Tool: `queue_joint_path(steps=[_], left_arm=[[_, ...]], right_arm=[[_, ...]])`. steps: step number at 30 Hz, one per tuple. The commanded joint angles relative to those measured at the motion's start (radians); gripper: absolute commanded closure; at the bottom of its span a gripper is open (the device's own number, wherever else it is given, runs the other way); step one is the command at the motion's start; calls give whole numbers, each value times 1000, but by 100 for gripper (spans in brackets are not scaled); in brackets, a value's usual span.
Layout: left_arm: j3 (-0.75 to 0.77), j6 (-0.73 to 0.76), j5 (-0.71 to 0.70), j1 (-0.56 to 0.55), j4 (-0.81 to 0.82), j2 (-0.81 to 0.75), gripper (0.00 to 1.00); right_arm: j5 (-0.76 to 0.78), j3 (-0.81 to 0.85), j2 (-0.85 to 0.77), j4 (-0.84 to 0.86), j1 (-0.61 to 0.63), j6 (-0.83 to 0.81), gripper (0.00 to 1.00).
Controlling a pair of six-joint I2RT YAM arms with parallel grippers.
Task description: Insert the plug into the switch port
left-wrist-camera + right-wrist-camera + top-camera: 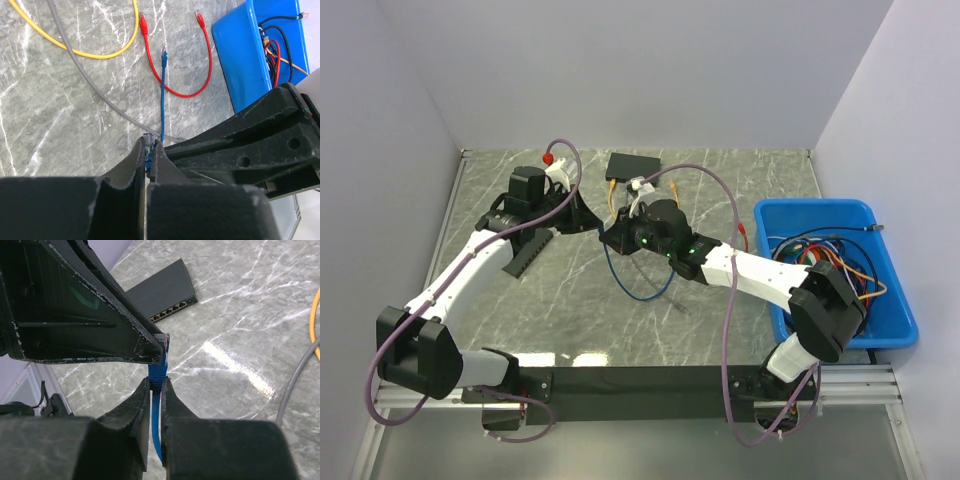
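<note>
Inspection from the overhead view: I find the left end effector and the right end effector meeting tip to tip over the middle of the surface, just in front of the black switch. A blue cable loops down from where they meet. A blue bin of loose cables sits at the right edge.

Left wrist view: I see the left fingers pressed together on the plug. The blue cable runs away from it, beside a red cable and a yellow cable. A grey cable crosses behind.

Right wrist view: the right fingers are clamped on the blue cable just beneath the plug, which rests against the left finger. The switch lies beyond with its ports facing the camera, well apart from the plug.
</note>
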Motion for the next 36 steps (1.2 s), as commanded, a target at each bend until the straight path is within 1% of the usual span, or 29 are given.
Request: queue_joint_path(steps=[1,4,5,7,9,10,11,12,13,14,15,16,17,19,20,22,25,26,28,29,31,35,36], left_arm=[[9,6,4,-5,13,4,100],[10,6,-1,-3,9,3,96],[9,6,-4,-3,9,3,89],[9,9,-31,-3,3,-1,82],[15,11,-65,-3,-11,6,71],[18,11,-117,-3,-22,7,66],[23,12,-148,-2,-43,10,57],[32,8,-182,0,-57,19,53],[35,5,-244,4,-69,25,50],[38,6,-262,16,-77,33,46],[46,1,-291,26,-95,45,44],[49,-11,-349,36,-103,52,42],[50,-17,-383,64,-114,67,37],[63,-37,-461,99,-163,90,34],[70,-41,-516,140,-178,105,32],[93,-55,-568,184,-221,147,32],[104,-74,-656,306,-255,186,33],[113,-77,-700,322,-266,203,33],[115,-77,-713,386,-266,217,33],[112,-78,-710,432,-263,228,33],[112,-83,-687,487,-261,245,33],[130,-75,-636,538,-251,289,34],[133,-78,-660,543,-247,294,33]], right_arm=[[11,11,-28,44,-3,-9,95],[11,9,-25,43,-5,-11,100],[9,11,-25,43,-3,-9,100],[8,8,-26,40,-5,-14,100],[14,1,-36,41,-3,-14,100],[18,-2,-37,43,-3,-15,100],[23,-8,-39,41,-3,-15,100],[34,-11,-46,38,-5,-17,100],[38,-14,-46,35,-5,-17,100],[42,-18,-48,35,-6,-17,100],[48,-22,-52,33,-9,-14,100],[51,-26,-56,30,-11,-12,100],[52,-26,-57,26,-15,-11,100],[58,-34,-59,23,-21,-8,100],[57,-37,-59,21,-25,-8,100],[51,-45,-63,21,-35,1,100],[48,-52,-66,23,-43,1,100],[48,-54,-66,23,-46,4,100],[37,-58,-63,30,-48,9,100],[31,-60,-59,29,-48,11,100],[29,-61,-54,27,-49,11,100],[20,-63,-40,29,-54,15,100],[17,-63,-39,29,-54,15,100]])
